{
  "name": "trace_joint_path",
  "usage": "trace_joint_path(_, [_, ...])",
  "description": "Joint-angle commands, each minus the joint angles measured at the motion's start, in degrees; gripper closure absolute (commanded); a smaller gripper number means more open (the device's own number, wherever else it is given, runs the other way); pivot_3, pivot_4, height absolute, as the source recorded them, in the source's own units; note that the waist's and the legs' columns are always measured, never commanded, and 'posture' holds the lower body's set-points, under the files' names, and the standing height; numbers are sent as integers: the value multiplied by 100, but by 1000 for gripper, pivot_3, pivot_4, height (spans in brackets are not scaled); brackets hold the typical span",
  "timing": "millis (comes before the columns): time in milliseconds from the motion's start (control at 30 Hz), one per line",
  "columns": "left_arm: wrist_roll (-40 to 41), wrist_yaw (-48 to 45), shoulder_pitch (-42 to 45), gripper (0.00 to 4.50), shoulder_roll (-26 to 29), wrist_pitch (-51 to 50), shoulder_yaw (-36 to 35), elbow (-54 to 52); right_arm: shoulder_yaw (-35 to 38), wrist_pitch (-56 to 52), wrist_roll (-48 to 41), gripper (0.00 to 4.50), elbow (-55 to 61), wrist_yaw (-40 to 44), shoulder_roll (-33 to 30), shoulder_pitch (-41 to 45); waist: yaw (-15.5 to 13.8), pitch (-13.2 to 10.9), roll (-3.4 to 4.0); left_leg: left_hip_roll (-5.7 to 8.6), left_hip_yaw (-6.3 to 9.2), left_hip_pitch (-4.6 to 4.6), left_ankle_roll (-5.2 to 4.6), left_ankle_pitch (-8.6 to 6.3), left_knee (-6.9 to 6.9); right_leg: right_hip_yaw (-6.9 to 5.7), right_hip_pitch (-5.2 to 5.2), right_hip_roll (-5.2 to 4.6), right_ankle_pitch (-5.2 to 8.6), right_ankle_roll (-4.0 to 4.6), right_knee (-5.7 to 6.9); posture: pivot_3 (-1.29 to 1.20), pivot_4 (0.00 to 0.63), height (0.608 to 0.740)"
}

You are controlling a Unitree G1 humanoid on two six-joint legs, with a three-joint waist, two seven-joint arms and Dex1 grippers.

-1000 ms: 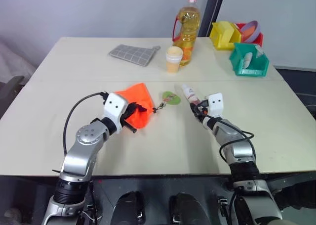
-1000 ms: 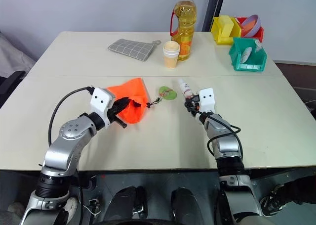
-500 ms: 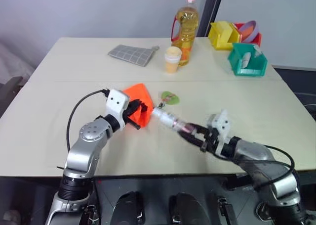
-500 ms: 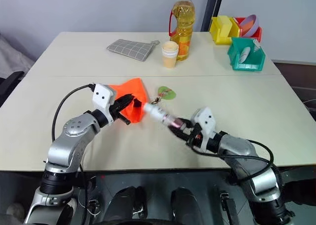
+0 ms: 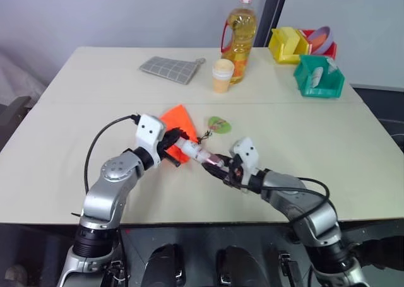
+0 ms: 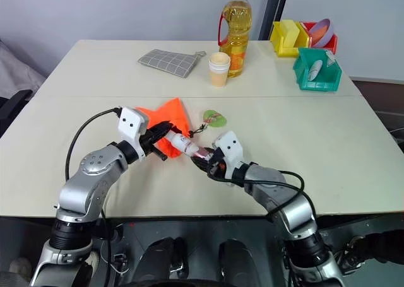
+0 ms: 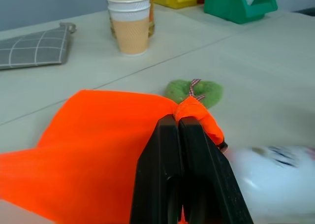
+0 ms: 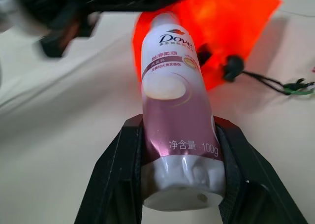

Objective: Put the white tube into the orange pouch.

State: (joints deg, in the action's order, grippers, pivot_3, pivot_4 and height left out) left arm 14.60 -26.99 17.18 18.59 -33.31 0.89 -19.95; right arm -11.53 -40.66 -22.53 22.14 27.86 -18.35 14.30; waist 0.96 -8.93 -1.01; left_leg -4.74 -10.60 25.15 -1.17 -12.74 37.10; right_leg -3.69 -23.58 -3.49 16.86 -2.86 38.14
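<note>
The orange pouch (image 5: 179,119) lies mid-table, and my left gripper (image 5: 170,149) is shut on its near edge, lifting that edge slightly; the left wrist view shows the black fingers (image 7: 167,150) pinching the orange fabric (image 7: 98,135). The white tube (image 5: 194,151), with a dark red-brown band, is held at its base by my right gripper (image 5: 222,168), shut on it. It lies almost level, and its white end points at the pouch (image 8: 231,27) right beside my left gripper. The black cord runs to the green tag (image 5: 219,124).
At the back stand a cream paper cup (image 5: 222,76), a tall yellow oil bottle (image 5: 240,38) and a grey checked cloth (image 5: 169,69). Green (image 5: 319,77), yellow (image 5: 287,44) and red bins sit at the back right.
My right gripper has carried the white tube off the table beside the green tag, left and toward me, turning it to point at the pouch. The left gripper keeps its hold.
</note>
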Motion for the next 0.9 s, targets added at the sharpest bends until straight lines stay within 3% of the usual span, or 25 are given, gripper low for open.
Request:
trace_joint_path(33, [196,-77,-121,4500,104,-86,-49,-424,18,-112,10,3093,-26,-276,311,229,4,0,0,0,0,0,0,0,0,0,0,0,0,0,0,0,150,740])
trace_joint_path(267, [421,-177,-282,4500,229,-318,11,-706,204,-388,-80,3093,-284,-793,1018,489,7,0,0,0,0,4,1,0,-1,-1,-3,0,0,-1,1,0,150,740])
trace_joint_path(700, [1160,-468,-254,4500,229,-852,183,-1151,195,-580,193,3093,-880,-1335,1515,1105,28,0,1,0,-1,12,17,9,-3,-1,-14,2,-1,-2,4,0,150,740])
trace_joint_path(900, [1137,-389,-289,4500,351,-824,131,-1082,115,-665,269,3093,-950,-1350,1545,1208,21,0,1,0,-2,16,21,12,-2,-1,-16,1,-1,-2,4,0,150,740])
